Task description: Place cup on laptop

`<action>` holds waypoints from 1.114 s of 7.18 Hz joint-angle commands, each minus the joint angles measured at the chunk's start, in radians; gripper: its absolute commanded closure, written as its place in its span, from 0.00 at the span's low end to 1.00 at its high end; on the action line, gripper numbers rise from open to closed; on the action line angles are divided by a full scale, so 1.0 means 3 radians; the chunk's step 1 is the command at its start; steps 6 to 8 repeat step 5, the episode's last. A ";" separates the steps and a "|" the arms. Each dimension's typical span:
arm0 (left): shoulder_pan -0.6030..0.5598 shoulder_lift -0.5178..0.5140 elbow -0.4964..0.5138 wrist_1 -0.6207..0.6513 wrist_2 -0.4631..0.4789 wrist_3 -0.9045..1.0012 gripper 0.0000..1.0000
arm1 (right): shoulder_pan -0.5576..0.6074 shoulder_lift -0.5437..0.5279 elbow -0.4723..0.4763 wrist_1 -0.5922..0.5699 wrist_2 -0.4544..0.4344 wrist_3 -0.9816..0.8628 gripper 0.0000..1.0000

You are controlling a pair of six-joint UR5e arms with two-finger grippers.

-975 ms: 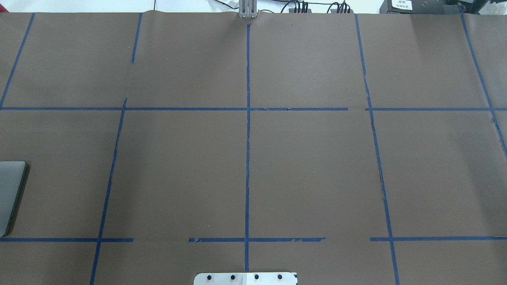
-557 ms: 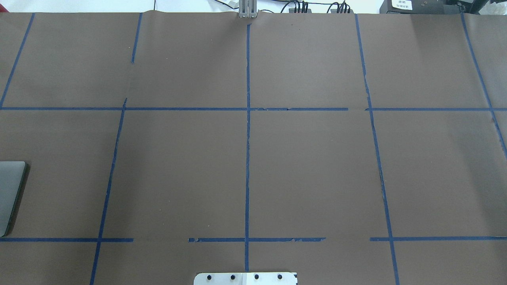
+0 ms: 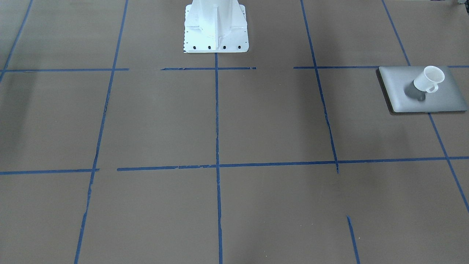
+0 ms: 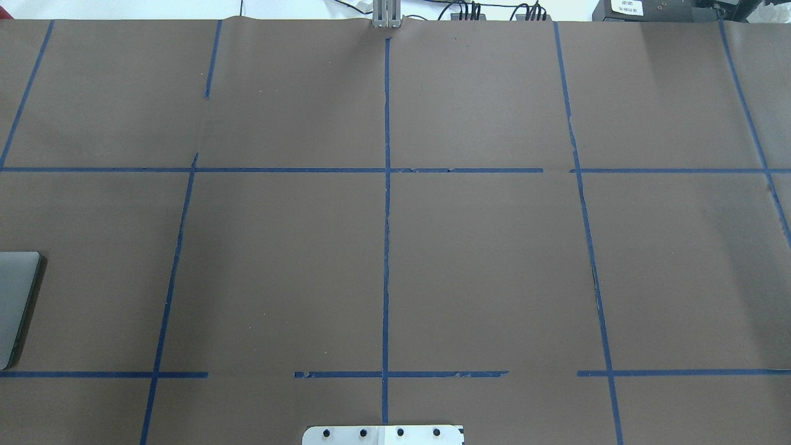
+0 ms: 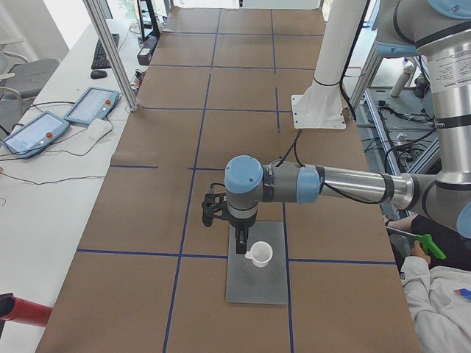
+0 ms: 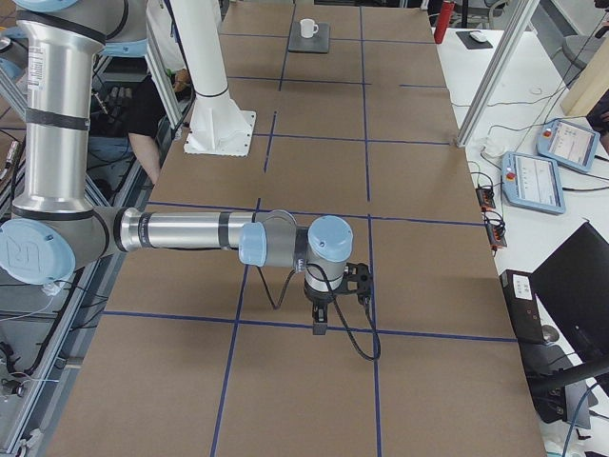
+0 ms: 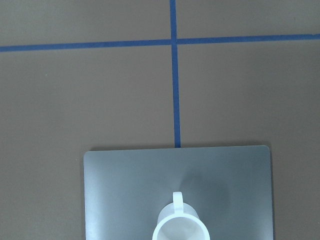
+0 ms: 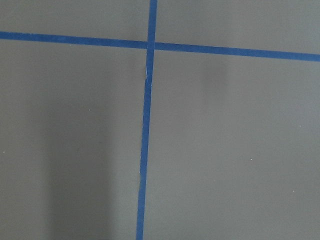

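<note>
Nothing has moved since the earlier overhead frames: the corner of the laptop (image 4: 15,296) lies at the same spot on the view's left edge, and the brown table (image 4: 494,259) with its blue tape lines (image 4: 387,247) looks the same.

The cup (image 3: 428,79) stands upright on the laptop (image 3: 403,95), mouth up, on the part of the lid nearer the robot's side. Its handle points toward the side with the white desks. It stands free, with a soft shadow on the lid beside it. The laptop lies flat on the table (image 3: 256,121) at the robot's left end, well away from the robot's white base (image 3: 215,25).

From the left end of the table, the left gripper (image 5: 241,248) hangs pointing down high above the laptop (image 5: 256,283), near the cup (image 5: 260,254). Its fingers are spread. The left wrist camera looks straight down on the laptop (image 7: 125,190), with the cup (image 7: 180,227) at the bottom edge of the picture and its handle pointing up in the frame. No fingers show there.

The right gripper (image 6: 320,327) hangs over bare table near a crossing of tape lines. It is well apart from the cup (image 6: 306,29) and laptop (image 6: 324,43) at the far end. Whether its fingers are spread or closed cannot be told.
</note>
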 commanded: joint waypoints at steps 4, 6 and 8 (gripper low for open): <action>-0.0001 -0.0033 0.0032 0.0017 -0.0242 0.0001 0.00 | 0.0000 0.0000 0.0000 -0.0003 0.0001 0.0000 0.00; -0.0001 -0.0038 0.0037 0.0017 -0.0247 0.0001 0.00 | 0.0000 0.0000 0.0000 0.0002 0.0001 0.0000 0.00; -0.0001 -0.0038 0.0037 0.0017 -0.0247 0.0001 0.00 | 0.0000 0.0000 0.0000 0.0002 0.0001 0.0000 0.00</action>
